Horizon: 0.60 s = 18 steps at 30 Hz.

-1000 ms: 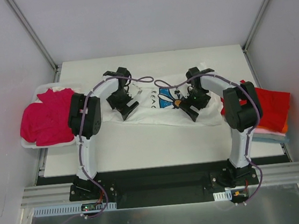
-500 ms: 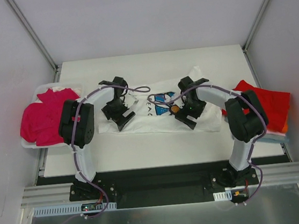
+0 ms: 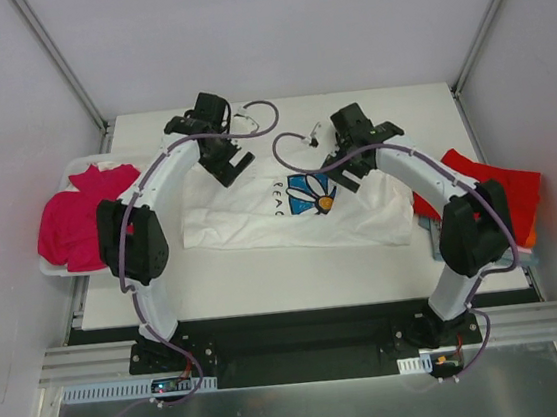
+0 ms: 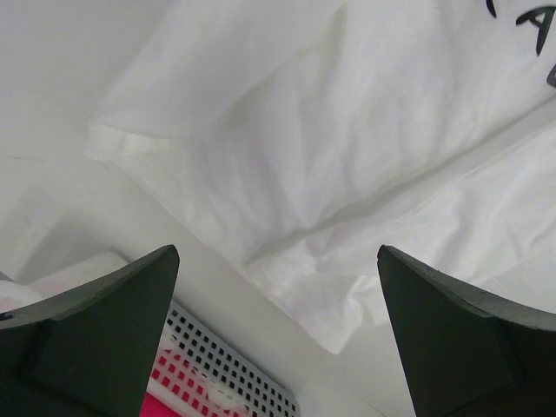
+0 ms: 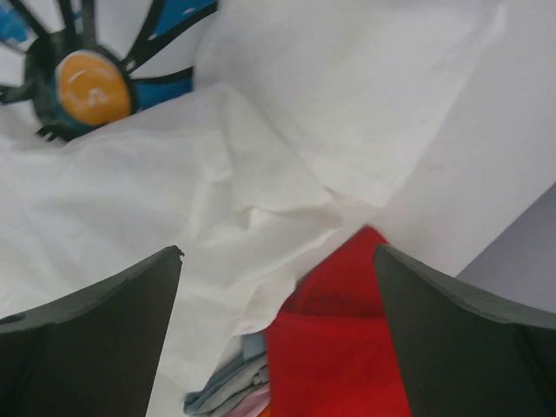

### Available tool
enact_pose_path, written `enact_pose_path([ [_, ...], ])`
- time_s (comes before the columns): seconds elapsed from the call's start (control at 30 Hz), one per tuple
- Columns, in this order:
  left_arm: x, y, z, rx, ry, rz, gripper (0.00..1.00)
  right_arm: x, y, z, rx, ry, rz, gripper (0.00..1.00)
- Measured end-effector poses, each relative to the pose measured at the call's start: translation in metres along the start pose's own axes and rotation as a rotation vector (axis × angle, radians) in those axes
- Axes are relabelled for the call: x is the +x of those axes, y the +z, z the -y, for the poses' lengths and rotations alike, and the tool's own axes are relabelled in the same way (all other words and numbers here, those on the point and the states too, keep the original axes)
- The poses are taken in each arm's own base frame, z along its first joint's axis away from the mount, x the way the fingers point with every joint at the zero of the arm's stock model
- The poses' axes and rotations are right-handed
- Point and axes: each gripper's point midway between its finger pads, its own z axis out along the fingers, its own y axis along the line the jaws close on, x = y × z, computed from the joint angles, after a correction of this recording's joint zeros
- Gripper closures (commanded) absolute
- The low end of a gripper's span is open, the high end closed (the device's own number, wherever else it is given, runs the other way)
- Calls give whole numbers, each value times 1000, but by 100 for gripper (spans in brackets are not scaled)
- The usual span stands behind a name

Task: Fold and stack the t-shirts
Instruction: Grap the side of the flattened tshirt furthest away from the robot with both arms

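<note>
As the top camera sees it: the white daisy tee (image 3: 289, 212) lies spread across the middle of the surface (image 3: 267, 280), print up, dark lettering just left of the flower.
Left arm, top view: the left claw (image 3: 232, 163) hangs over the tee's far left corner, spread wide, carrying nothing.
Right arm, top view: the right claw (image 3: 349, 168) is over the far edge by the daisy, also wide and empty.
Sides, top view: a magenta tee (image 3: 74, 227) is heaped in a white basket (image 3: 59, 269) on the left. A red tee (image 3: 503, 193) tops the pile on the right.
Left wrist view: two dark fingers (image 4: 95, 330) stand far apart above rumpled white cloth, and the perforated basket wall is below with magenta showing through.
Right wrist view: fingers (image 5: 469, 339) are parted wide. The orange-centred daisy (image 5: 87, 87) sits top left, and the white hem laps onto the red tee beside a scrap of light-blue tee (image 5: 226, 382).
</note>
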Motion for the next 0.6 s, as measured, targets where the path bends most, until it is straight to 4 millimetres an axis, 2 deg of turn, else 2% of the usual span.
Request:
enact_pose_path([
  [0.1, -24, -4, -17, -42, 24, 53, 1, -11, 10, 33, 62, 29, 10, 4],
  [0.2, -30, 9, -26, -59, 39, 44, 1, -7, 31, 55, 90, 46, -19, 2],
  [0.33, -18, 36, -32, -47, 35, -18, 1, 10, 61, 69, 85, 45, -87, 3],
  [0.4, -12, 43, -34, -44, 34, -40, 1, 19, 70, 73, 79, 51, -111, 4],
  [0.6, -4, 47, -44, -51, 25, -56, 1, 32, 76, 92, 95, 85, -129, 6],
])
